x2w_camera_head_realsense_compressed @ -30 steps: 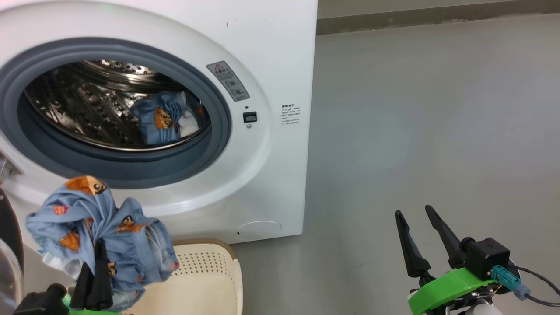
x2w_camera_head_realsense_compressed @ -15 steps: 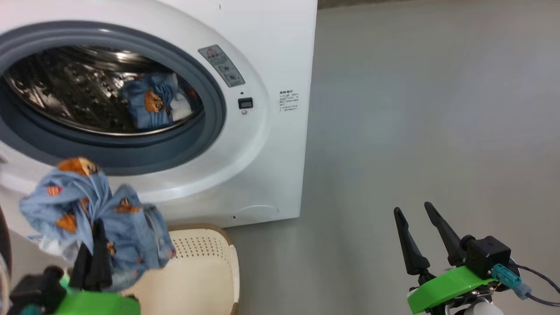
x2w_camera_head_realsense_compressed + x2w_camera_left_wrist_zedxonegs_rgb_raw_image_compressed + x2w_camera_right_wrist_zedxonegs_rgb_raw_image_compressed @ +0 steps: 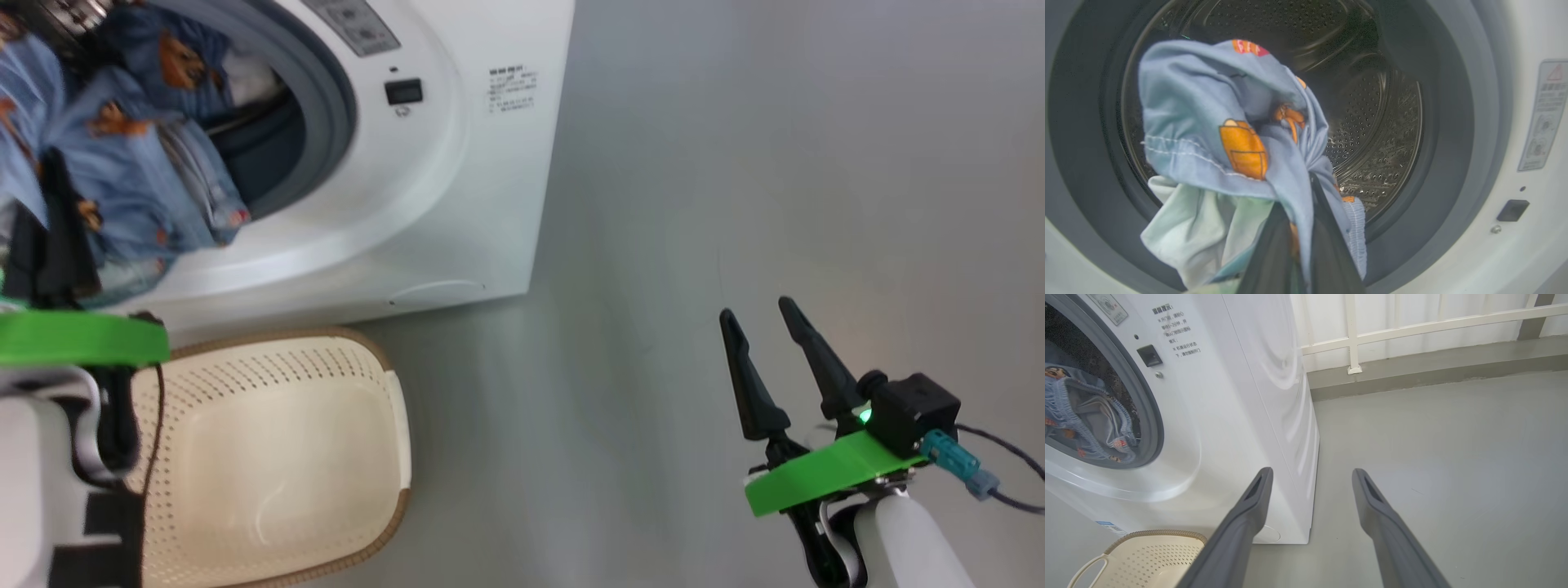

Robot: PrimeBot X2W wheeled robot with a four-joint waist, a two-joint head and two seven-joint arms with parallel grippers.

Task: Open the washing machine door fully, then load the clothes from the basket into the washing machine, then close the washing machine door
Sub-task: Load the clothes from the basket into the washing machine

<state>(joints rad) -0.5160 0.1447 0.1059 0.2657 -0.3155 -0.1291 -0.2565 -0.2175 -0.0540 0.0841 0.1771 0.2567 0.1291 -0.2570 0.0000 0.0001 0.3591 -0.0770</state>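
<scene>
Black and pressed tight together, the left gripper [image 3: 1298,228] pinched the clothes [image 3: 1208,134], a light blue bundle printed with orange-brown bears, with pale cloth hanging beneath. The bundle was held up at the round mouth of the machine [image 3: 457,204], framed by the grey gasket [image 3: 1453,122] and covering the left half of the opening in the left wrist view. Whether it had crossed the gasket could not be told.

At the robot's right, the right gripper [image 3: 755,309] hung over the grey floor [image 3: 735,163] with its two fingers spread wide apart, well clear of the machine. Below the left arm, the cream basket [image 3: 269,359] sat on the floor just in front of the machine's base, its brown rim and perforated walls showing.

Beyond the bundle, on the white front of the machine, a small black latch [image 3: 1513,210] and a grey warning label [image 3: 1541,114] sat to the right of the gasket. Deeper in, the perforated steel drum [image 3: 1372,122] gleamed. In the head view, a second garment [image 3: 175,61] of the same bear print, with a bit of white cloth beside it, lay inside the drum.

Farthest off, in the right wrist view, a white railing [image 3: 1351,335] ran along the wall past the machine.
</scene>
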